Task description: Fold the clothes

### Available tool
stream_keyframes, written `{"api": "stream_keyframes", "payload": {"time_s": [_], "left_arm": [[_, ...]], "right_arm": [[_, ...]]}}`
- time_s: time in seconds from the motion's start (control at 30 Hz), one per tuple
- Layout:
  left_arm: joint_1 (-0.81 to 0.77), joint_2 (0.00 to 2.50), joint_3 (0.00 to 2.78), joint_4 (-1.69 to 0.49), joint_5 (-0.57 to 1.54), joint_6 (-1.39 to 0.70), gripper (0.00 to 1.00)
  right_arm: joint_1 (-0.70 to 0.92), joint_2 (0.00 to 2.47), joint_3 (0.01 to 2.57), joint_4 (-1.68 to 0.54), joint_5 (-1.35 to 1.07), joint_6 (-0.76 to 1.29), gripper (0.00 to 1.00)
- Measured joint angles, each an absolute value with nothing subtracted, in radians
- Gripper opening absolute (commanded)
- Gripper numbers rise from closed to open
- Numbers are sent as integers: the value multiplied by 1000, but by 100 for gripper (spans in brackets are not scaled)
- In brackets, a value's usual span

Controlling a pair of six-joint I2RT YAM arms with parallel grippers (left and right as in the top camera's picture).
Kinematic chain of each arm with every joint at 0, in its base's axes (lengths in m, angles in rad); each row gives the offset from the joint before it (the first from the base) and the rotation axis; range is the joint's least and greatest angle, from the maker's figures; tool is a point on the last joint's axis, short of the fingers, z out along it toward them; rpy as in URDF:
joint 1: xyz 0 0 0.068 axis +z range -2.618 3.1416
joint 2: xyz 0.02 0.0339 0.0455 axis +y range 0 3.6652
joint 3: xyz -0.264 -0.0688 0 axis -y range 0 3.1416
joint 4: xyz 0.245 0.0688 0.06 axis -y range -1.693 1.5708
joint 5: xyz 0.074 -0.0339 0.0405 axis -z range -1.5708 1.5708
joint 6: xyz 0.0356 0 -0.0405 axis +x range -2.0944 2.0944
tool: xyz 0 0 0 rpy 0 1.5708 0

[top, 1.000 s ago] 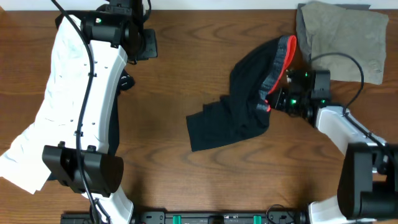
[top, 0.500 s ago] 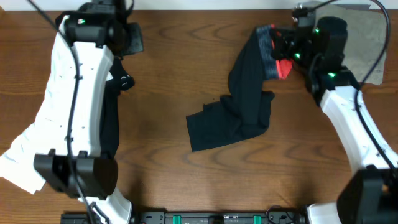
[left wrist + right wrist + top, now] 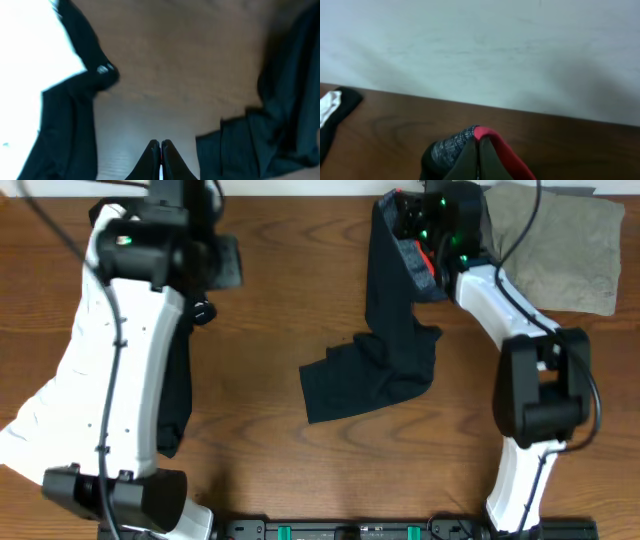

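Seen from overhead, the left arm (image 3: 125,350) covers part of the white piece (image 3: 40,430), which the left edge also cuts off, and part of the black piece (image 3: 178,405) beside it. The right hand (image 3: 415,225) hides much of the leggings' (image 3: 390,350) waistband (image 3: 432,262). The left wrist view is blurred throughout; the khaki piece's (image 3: 570,250) left side lies under the right arm (image 3: 500,290)

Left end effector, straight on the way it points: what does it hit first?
The left end effector probably meets bare table first, in the gap between the black garment and the leggings; depth is unclear.
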State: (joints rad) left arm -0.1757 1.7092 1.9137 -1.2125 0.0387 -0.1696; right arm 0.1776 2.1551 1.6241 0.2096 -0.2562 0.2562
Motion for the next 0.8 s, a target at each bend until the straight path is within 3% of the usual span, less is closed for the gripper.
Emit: {"api": "stream_keyframes", "payload": {"time_s": [0.03, 0.13, 0.17, 0.3, 0.6, 0.8], "left_arm": [[-184, 1713, 1881, -1200, 43, -167, 6], [-206, 1717, 1789, -1165, 50, -159, 6], [-212, 1718, 1754, -1147, 53, -156, 6], [-226, 1720, 1634, -1058, 107, -131, 6], [-299, 1723, 1378, -739, 327, 1, 6], [-352, 1775, 1327, -636, 384, 31, 6]], "right_arm": [[175, 2172, 1657, 186, -252, 262, 38], [169, 2183, 1708, 134, -250, 263, 72], [164, 2183, 1727, 114, -259, 263, 80], [142, 2180, 1769, 28, -315, 255, 96], [79, 2141, 1773, -294, -490, 182, 99], [72, 2107, 1773, -441, -526, 102, 99]]}}
